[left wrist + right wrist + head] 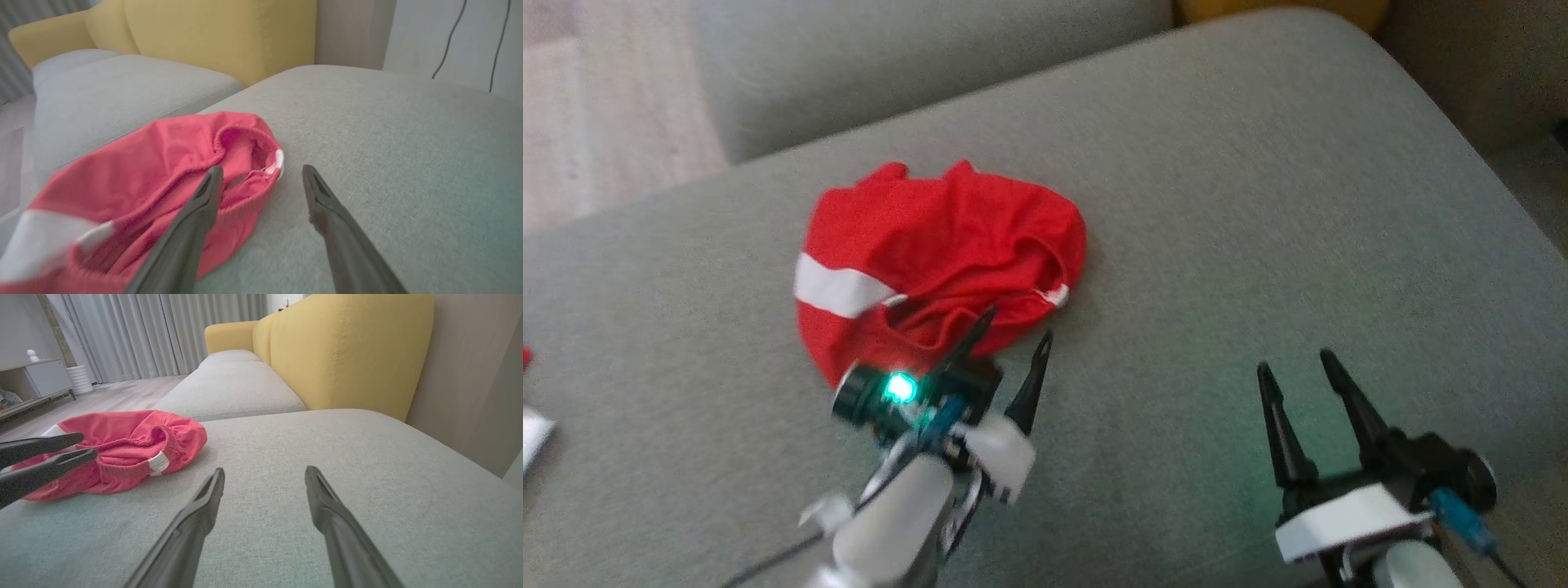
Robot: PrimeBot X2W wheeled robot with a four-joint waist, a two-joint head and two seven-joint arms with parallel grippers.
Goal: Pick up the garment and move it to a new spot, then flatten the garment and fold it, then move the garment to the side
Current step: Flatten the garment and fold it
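So, barely begun: the crumpled red cloth garment [931, 237], white-striped, lies ungrasped just ahead of the left gripper [1018, 322], whose jaws gape wide at its hem. The right gripper [1295, 360], equally wide and empty, hovers well apart over the grey fabric sofa cushion [1217, 204]. Lifting, flattening and folding remain.

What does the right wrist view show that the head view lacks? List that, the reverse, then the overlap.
Right wrist view adds grey pleated curtains and a white low cabinet. Head view adds the green light on the left wrist and a white scrap at its left edge. Shared: the crumpled red garment with a white stripe, the grey fabric sofa cushion, the open left gripper at the garment's edge, the open right gripper apart from it.
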